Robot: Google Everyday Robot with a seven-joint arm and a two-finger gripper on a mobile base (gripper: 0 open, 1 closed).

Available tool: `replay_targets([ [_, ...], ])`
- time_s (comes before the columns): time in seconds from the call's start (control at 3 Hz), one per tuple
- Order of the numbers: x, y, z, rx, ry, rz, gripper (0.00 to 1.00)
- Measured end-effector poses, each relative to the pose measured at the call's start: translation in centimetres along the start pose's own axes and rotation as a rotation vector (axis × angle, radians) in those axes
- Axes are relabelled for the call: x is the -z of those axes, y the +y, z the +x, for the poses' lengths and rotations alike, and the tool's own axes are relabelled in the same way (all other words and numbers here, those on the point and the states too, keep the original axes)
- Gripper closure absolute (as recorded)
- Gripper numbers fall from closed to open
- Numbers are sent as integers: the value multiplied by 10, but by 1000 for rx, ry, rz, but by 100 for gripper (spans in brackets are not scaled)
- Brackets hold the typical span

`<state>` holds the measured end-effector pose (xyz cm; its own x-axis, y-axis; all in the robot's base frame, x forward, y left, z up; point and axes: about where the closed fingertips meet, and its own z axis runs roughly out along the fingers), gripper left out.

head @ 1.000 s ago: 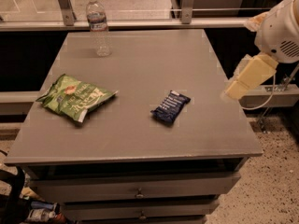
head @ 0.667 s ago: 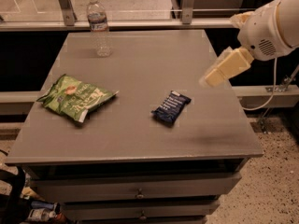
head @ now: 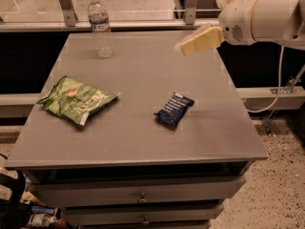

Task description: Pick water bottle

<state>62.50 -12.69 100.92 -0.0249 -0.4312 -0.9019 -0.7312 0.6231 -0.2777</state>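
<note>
Here, the water bottle [head: 100,27] stands upright on the grey bench [head: 143,75], close to its far edge, white cap up and clear ribbed body showing the bench top through it. The pincer [head: 198,41] hangs in the air well to the right of the bottle, at about the height of its label, on the end of a white arm [head: 267,15] that reaches in from the right edge of the view. It holds nothing that I can make out, and the cream shape is smeared, so whether it is wide or narrow I cannot tell. A green crisp bag [head: 76,99] lies flat nearer the camera than the bottle and slightly left of it. A dark blue snack packet [head: 174,109] lies nearer than the bottle and off to its right, well apart from it.
</note>
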Motion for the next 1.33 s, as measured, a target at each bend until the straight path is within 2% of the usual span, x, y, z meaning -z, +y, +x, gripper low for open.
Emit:
replay_targets([
  [0.33, 0, 0, 0, 1, 1, -1, 0],
  [0.67, -14, -4, -10, 2, -10, -12, 0],
  [1.0, -54, -17, -34, 13, -36, -41, 0],
  [1.33, -96, -28, -52, 1, -89, -65, 0],
])
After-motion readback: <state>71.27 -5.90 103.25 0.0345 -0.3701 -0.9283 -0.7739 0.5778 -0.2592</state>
